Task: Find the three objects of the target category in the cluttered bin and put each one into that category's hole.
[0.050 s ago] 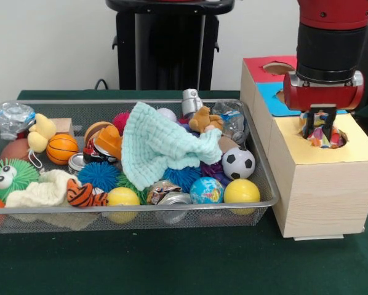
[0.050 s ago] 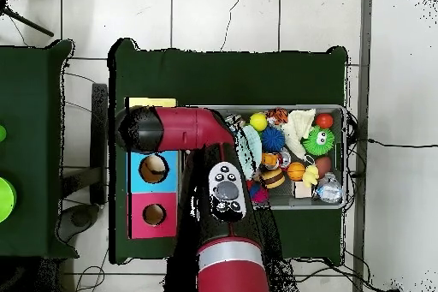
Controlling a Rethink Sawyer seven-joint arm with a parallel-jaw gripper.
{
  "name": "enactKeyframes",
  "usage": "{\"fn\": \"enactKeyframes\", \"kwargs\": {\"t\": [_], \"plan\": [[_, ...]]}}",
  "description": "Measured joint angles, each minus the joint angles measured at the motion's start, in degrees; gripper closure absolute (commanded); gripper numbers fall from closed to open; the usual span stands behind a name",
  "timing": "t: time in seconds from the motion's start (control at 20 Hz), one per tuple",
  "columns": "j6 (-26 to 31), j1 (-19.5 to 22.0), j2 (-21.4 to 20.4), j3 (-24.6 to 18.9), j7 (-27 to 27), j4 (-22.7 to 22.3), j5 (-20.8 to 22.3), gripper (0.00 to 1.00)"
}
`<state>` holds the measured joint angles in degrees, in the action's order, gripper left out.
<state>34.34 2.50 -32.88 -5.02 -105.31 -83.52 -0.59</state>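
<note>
My gripper (image 1: 320,130) hangs over the round hole in the yellow-topped wooden box (image 1: 356,152), right of the bin. It is shut on a crumpled multicoloured object (image 1: 325,137) that sits at the hole's mouth. The wire mesh bin (image 1: 141,209) is packed with clutter: a mint knitted cloth (image 1: 159,144), a soccer ball (image 1: 238,163), a yellow ball (image 1: 241,190), a globe ball (image 1: 206,189), a small basketball (image 1: 62,147), a plush bear (image 1: 204,120), crushed cans and a plastic bottle (image 1: 15,117). In the overhead view the arm (image 2: 184,128) hides the gripper and the yellow box's hole.
Behind the yellow box stand a blue-topped section (image 1: 267,98) and a red-topped one (image 1: 258,64), each with its own hole (image 2: 152,167) (image 2: 154,214). The bin (image 2: 291,156) lies beside the boxes on the green tablecloth (image 1: 172,258). A green fuzzy toy (image 1: 8,175) fills the bin's left corner.
</note>
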Motion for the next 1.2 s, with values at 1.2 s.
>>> {"fn": "enactKeyframes", "kwargs": {"t": [1.2], "plan": [[2.78, 4.33, -1.99, -5.75, 0.0, -1.48, 3.5, 0.0]]}}
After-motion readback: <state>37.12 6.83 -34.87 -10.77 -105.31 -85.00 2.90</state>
